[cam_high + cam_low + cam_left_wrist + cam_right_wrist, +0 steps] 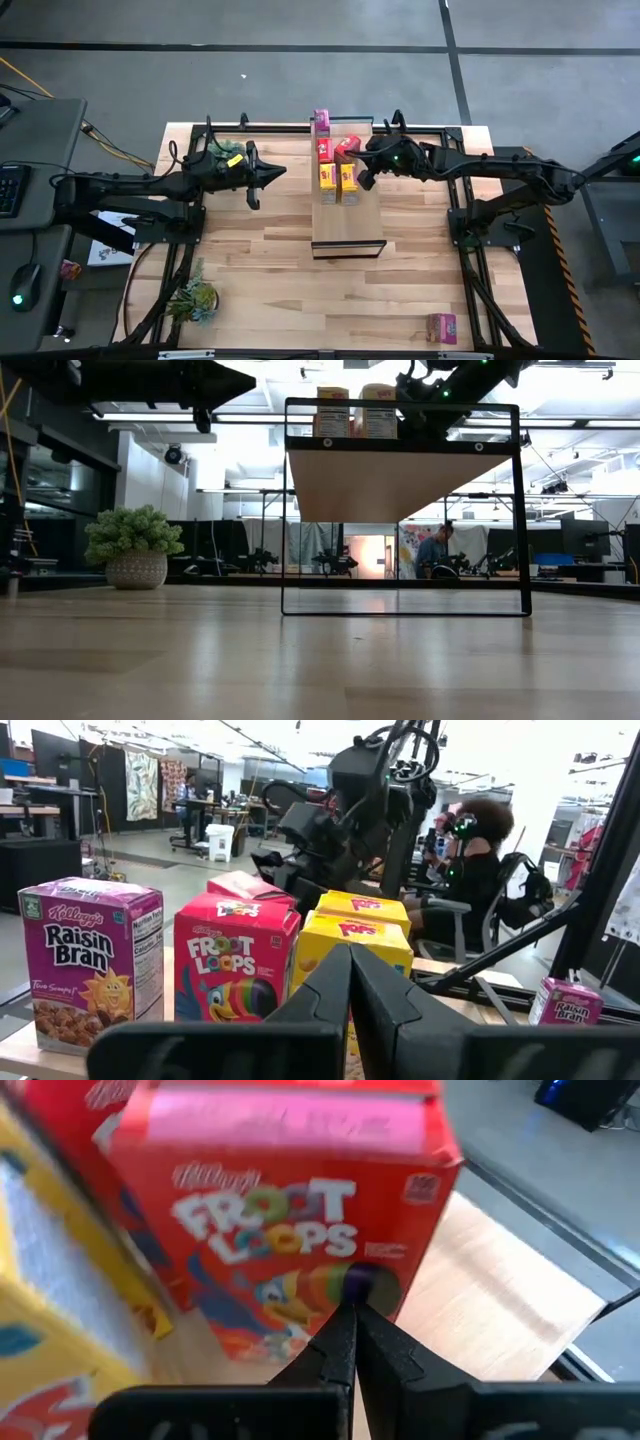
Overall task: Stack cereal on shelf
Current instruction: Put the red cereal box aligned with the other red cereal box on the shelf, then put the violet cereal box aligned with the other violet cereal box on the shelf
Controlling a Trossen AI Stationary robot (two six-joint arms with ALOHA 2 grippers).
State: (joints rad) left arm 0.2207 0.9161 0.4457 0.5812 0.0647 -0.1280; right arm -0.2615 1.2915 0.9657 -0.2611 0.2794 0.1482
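The shelf [348,215] is a raised light-wood plank on a black frame. On its far half stand a magenta cereal box [320,122], a red one [325,150] and two yellow ones [327,178] [349,181]. A second red box [347,146] stands tilted among them. My right gripper [352,1308] is shut, its tips at this tilted box's printed front. My left gripper [350,960] is shut with nothing in it and hovers left of the shelf [278,172], pointing at the boxes. Another magenta box [442,327] stands on the tabletop at the near right. My right gripper pushes with its shut fingertips [345,1330] on the tilted red box's printed front, low on that face [300,1285]. It comes from the table's right side, slanting down. The box leans away from the fingers, its bottom on the shelf.
Two green plants stand on the table, one at the far left [225,150] and one at the near left [195,300]. The shelf's near half is bare wood. People sit in the room beyond the table [480,870].
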